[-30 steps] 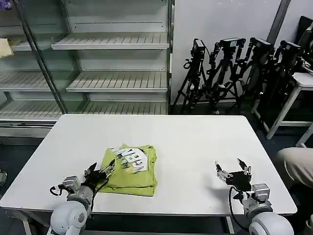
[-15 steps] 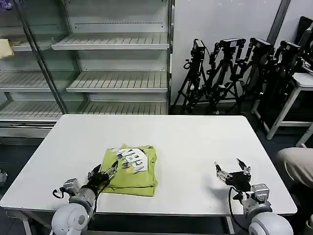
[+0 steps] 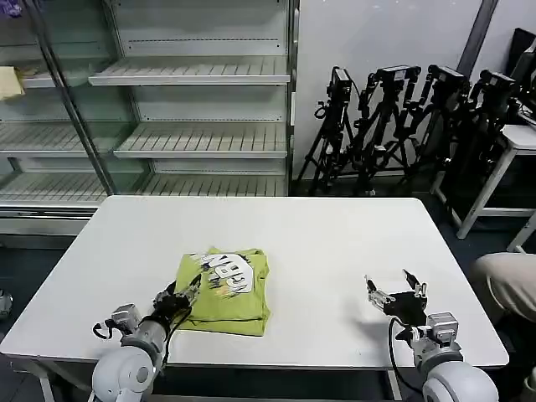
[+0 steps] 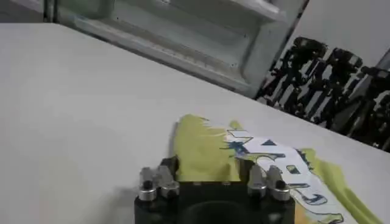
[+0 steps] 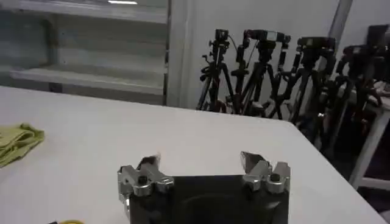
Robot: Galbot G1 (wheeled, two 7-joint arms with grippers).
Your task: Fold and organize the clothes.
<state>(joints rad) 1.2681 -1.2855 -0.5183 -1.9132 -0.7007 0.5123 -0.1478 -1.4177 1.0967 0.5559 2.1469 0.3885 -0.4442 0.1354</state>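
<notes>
Left wrist view: T-shirt [image 4: 256,161] print (blue-edged letters).

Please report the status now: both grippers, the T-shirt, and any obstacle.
Left gripper at the near left edge of the folded T-shirt, jaws open. Right gripper idle over bare table, jaws open. Nothing in the way.

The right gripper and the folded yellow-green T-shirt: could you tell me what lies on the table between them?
Nothing: in the head view, bare white table runs from the folded T-shirt to the open right gripper. The right wrist view shows the same stretch bare.
</notes>
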